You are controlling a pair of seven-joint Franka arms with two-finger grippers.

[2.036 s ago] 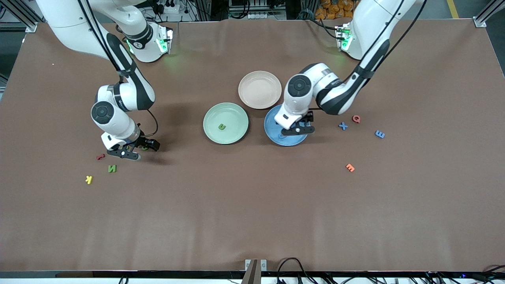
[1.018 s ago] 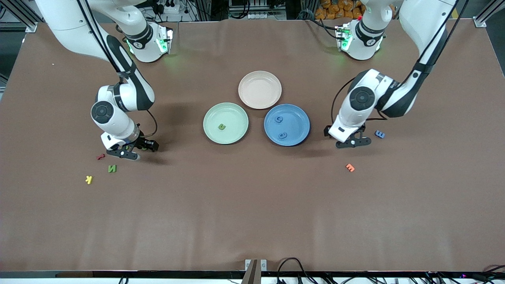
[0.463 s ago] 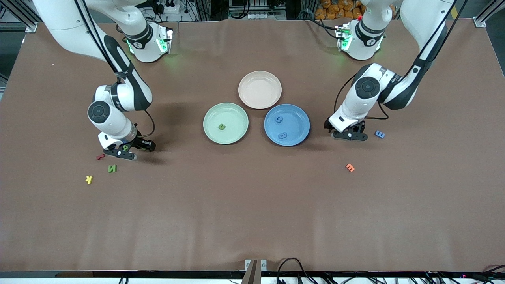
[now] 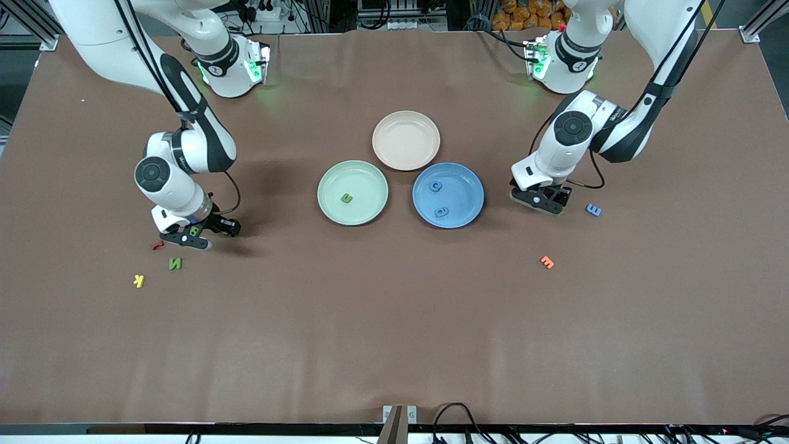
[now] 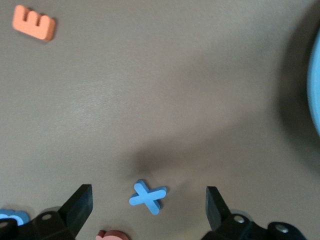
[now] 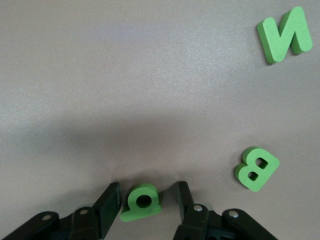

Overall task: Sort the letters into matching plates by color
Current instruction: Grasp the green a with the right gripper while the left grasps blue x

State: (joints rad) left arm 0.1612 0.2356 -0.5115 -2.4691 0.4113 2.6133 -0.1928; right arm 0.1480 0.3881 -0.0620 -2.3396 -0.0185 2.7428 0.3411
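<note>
Right gripper is hanging low over the table toward the right arm's end, its fingers narrowing around a green letter with a round hole; whether they are touching it I cannot tell. A green B is lying just beside it, a green N nearer the front camera, with a red letter and a yellow K close by.

Left gripper is hovering with jaws spread wide over a blue X, bare cloth showing on both sides of it. A blue E is sitting near it, an orange E well apart, nearer the camera.

One green letter is lying in the green plate and two blue ones in the blue plate. Both plates are nearly touching the beige-pink plate. The brown table is lying open nearer the camera.
</note>
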